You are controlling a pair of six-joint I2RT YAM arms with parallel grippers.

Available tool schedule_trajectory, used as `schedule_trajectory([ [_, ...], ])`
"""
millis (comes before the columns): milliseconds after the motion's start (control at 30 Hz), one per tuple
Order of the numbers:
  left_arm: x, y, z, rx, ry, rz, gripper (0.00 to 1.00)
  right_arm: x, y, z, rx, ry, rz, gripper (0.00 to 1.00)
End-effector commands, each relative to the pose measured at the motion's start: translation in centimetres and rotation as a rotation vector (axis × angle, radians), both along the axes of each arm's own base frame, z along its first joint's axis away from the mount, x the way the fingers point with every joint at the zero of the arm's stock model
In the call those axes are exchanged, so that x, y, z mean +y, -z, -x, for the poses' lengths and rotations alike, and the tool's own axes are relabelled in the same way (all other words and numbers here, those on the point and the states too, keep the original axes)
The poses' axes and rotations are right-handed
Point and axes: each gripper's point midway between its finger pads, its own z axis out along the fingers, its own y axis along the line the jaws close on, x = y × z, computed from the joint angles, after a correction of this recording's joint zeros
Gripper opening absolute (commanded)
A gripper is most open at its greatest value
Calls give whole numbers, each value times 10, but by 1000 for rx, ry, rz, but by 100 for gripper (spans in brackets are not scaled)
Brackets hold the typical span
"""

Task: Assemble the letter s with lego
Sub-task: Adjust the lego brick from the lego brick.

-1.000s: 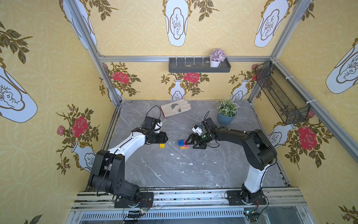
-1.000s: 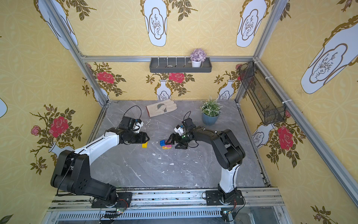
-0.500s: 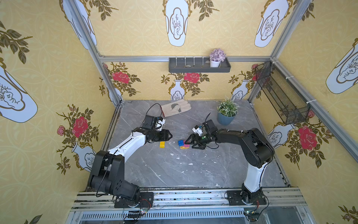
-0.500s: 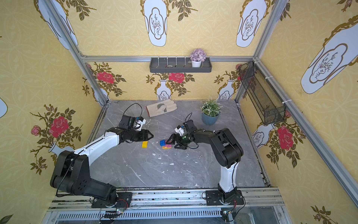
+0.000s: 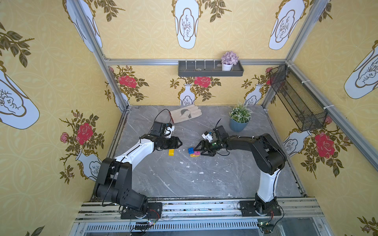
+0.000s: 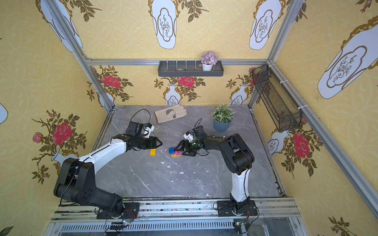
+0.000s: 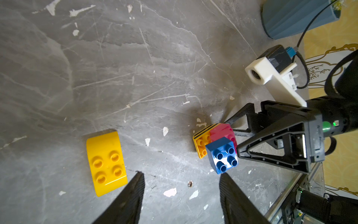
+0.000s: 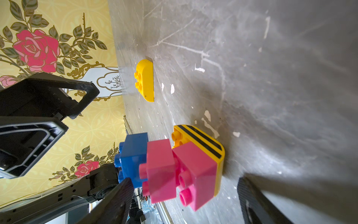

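Down on the counter (image 5: pixel 204 179), the left fingers (image 7: pixel 131 197) hang low, set a middling way apart with nothing between them. Near their tips a loose yellow brick (image 7: pixel 105 163) lies flat on the grey marble, studs up, touching nothing and well short of the other bricks. Facing it, the right fingers (image 8: pixel 253 201) stand wide, one on each side of the half-built letter (image 5: pixel 194 152). That cluster sits on the counter near the middle. It has a yellow brick with black stripes (image 8: pixel 201 143) at the bottom, two pink bricks (image 8: pixel 160 168) stepped up on it, and a blue brick (image 8: pixel 133 155) on top. One finger looks right up against the blue brick and the other stands clear of the striped one, so there's no grip. Back by the wall lie a glove (image 5: pixel 186 116) and a potted plant (image 5: pixel 239 120), well apart from all this.
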Motion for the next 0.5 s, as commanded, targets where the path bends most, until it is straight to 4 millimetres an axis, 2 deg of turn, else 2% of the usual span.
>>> schedule_trajectory([
  [0,-3,-3,-3,-12,8,15,64,-1,5,-1,-5,2,7,83],
  [467,-6,-4,-4,-12,16,14,64,-4,15,1,9,14,15,63],
])
